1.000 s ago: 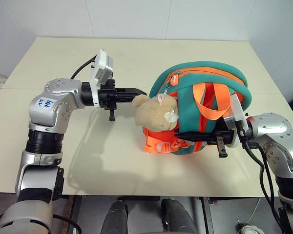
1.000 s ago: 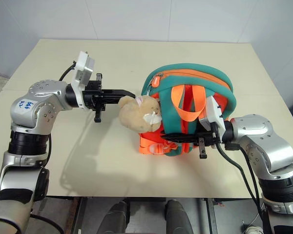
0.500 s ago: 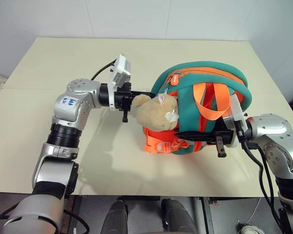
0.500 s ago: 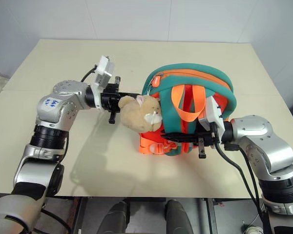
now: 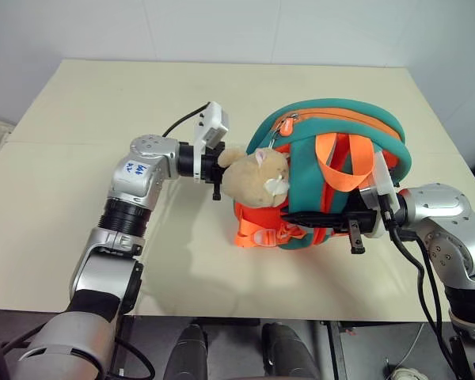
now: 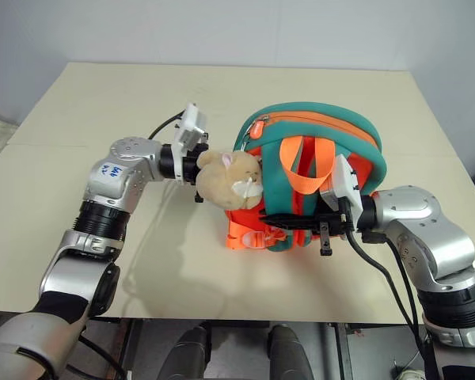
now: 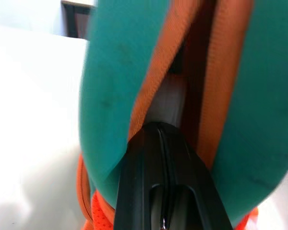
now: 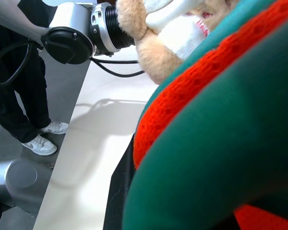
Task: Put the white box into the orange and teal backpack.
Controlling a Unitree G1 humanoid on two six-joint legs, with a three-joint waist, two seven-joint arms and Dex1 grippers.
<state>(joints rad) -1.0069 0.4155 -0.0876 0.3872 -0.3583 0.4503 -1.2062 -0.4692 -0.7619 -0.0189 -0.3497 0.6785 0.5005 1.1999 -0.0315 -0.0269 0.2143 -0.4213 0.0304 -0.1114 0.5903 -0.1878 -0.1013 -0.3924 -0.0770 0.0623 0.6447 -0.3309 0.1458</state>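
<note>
Head views: orange and teal backpack [image 5: 324,178] sits upright mid-table [image 5: 87,103], plush animal [image 5: 257,178] on its left face. Your left gripper [image 7: 158,143] is tucked behind plush; right gripper [image 5: 321,220] clamps backpack's lower strap.

Left wrist view: fingers pressed together, nothing between them, tip at zipper opening; pale flat surface inside, likely white box [image 7: 168,98].

Right wrist view: teal and red fabric close against camera.

Handling: backpack likely soft and floppy, so take it by webbing or rim; box looks stiff and smooth.

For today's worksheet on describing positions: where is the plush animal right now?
In the left eye view, the plush animal hangs on the backpack's left side, mid-table, with the left pincer right beside it.
</note>
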